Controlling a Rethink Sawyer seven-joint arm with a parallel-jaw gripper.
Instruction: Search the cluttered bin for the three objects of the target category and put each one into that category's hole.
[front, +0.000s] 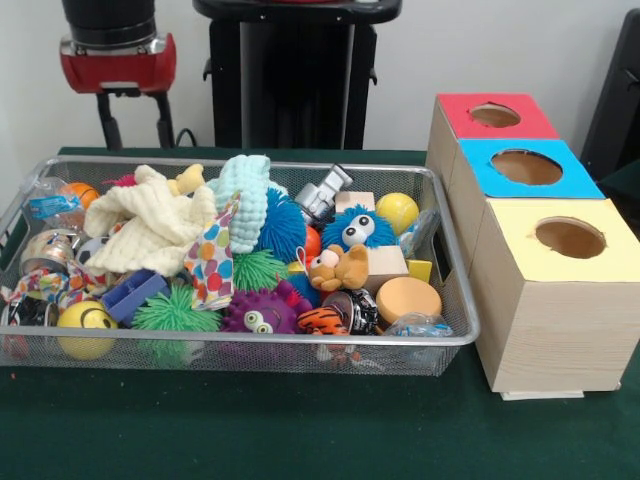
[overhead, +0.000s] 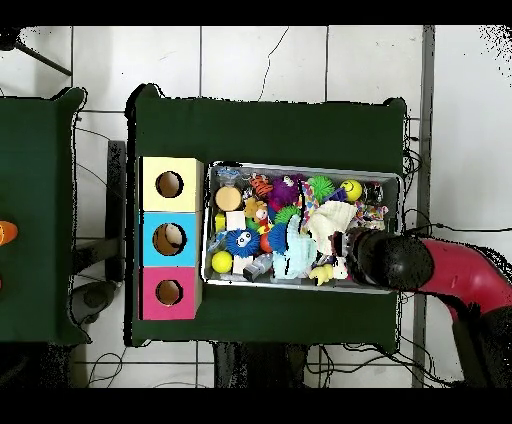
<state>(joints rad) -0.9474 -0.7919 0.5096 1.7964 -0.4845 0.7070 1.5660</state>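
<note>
A wire mesh bin (front: 250, 340) (overhead: 300, 167) is crammed with toys. Among them are a cream waffle cloth (front: 150, 225), a mint cloth (front: 245, 195), a blue spiky ball (front: 283, 228), a green spiky ball (front: 175, 310), a purple spiky ball with eyes (front: 258, 315), a yellow ball (front: 397, 210), a plush tiger (front: 322, 320) and a round wooden disc (front: 408, 297). My gripper (front: 133, 135) hangs open and empty, high above the bin's far left end. From overhead, the arm's head (overhead: 395, 260) covers the bin's right end and hides the gripper.
Three wooden boxes with round holes stand in a row beside the bin: red top (front: 460, 110) (overhead: 152, 308), blue top (front: 485, 185) (overhead: 152, 222), yellow top (front: 520, 260) (overhead: 190, 170). Green cloth covers the table (front: 300, 430).
</note>
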